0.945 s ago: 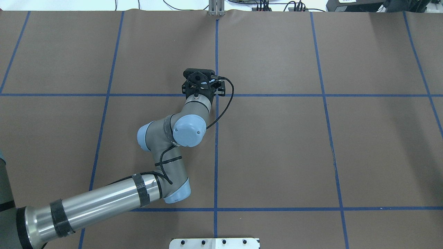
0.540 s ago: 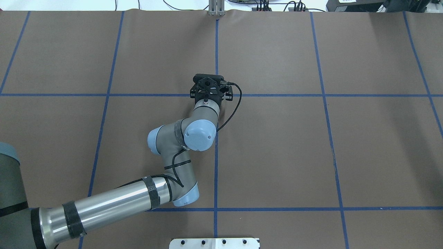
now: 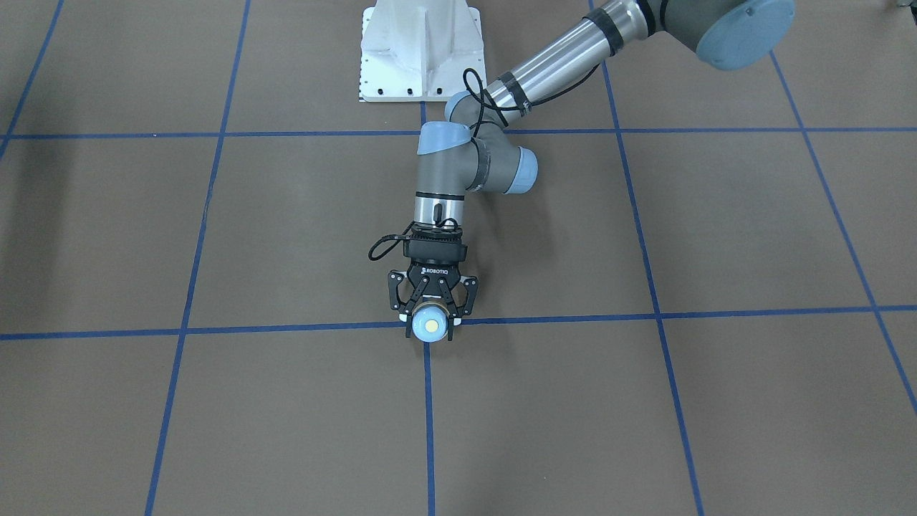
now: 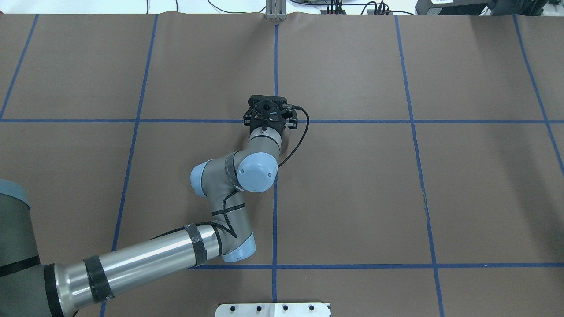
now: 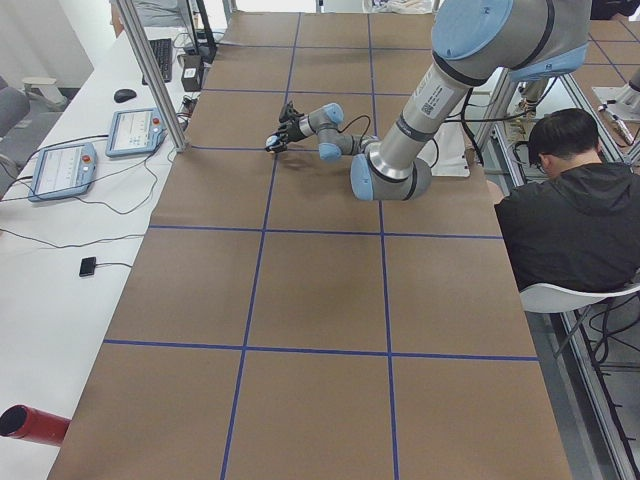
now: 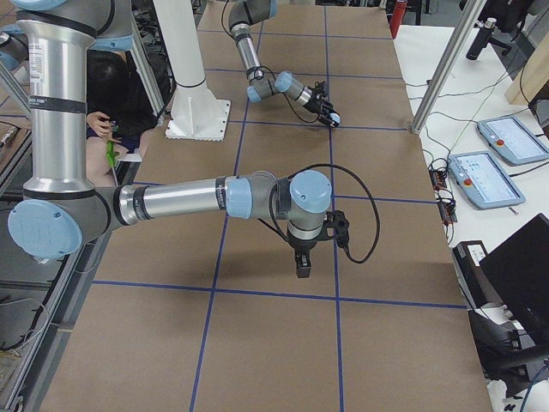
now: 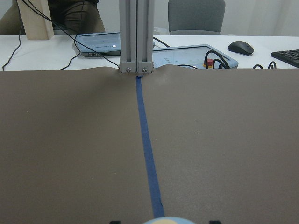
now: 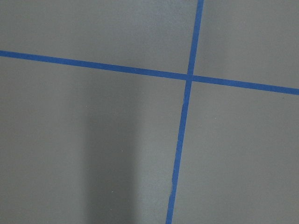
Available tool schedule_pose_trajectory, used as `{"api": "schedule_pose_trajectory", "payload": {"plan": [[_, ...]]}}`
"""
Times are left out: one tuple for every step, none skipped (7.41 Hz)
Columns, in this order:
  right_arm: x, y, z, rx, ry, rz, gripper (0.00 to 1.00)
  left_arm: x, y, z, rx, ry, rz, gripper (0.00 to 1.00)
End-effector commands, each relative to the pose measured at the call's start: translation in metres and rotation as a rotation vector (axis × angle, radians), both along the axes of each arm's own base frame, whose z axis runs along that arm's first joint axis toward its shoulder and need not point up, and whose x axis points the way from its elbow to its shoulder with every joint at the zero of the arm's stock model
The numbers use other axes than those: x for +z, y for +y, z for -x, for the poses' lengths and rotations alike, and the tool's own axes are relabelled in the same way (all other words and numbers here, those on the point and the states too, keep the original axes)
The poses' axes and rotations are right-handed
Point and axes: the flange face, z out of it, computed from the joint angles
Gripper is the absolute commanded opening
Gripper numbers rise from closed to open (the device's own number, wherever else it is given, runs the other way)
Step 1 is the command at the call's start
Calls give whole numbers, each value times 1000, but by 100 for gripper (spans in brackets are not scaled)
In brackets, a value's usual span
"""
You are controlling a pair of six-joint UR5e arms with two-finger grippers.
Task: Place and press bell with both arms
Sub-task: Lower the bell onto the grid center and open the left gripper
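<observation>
The bell (image 3: 430, 326), light blue with a cream button, sits between the fingers of my left gripper (image 3: 430, 321), which is shut on it, right at the crossing of two blue tape lines. Whether the bell touches the table I cannot tell. Only its top edge (image 7: 164, 220) shows in the left wrist view. From overhead the left gripper (image 4: 269, 111) hides the bell. My right gripper (image 6: 302, 262) shows only in the exterior right view, pointing down over the table, far from the bell; I cannot tell if it is open or shut.
The white pedestal base (image 3: 421, 50) stands at the robot's side of the table. An aluminium post (image 4: 275, 11) rises at the far edge on the centre line. Pendants (image 5: 135, 130) lie on a side table. A person (image 5: 570, 200) sits beside the robot.
My left arm has swung to the right, carrying the gripper from just left of the centre tape line to over it. Most of that shift came early; the last half second shows little.
</observation>
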Motion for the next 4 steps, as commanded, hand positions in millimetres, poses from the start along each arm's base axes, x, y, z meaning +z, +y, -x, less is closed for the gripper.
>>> {"api": "schedule_pose_trajectory", "payload": {"plan": [[0,0,1,-1,0,1,100,-1,4,-4,6,1,1,0],[0,0,1,-2,0,0,100,-2,7,-6,10,4,1,0],[0,0,1,-2,0,0,100,-1,7,-7,10,1,2,0],[0,0,1,-1,0,1,100,-1,7,-7,11,1,3,14]]}}
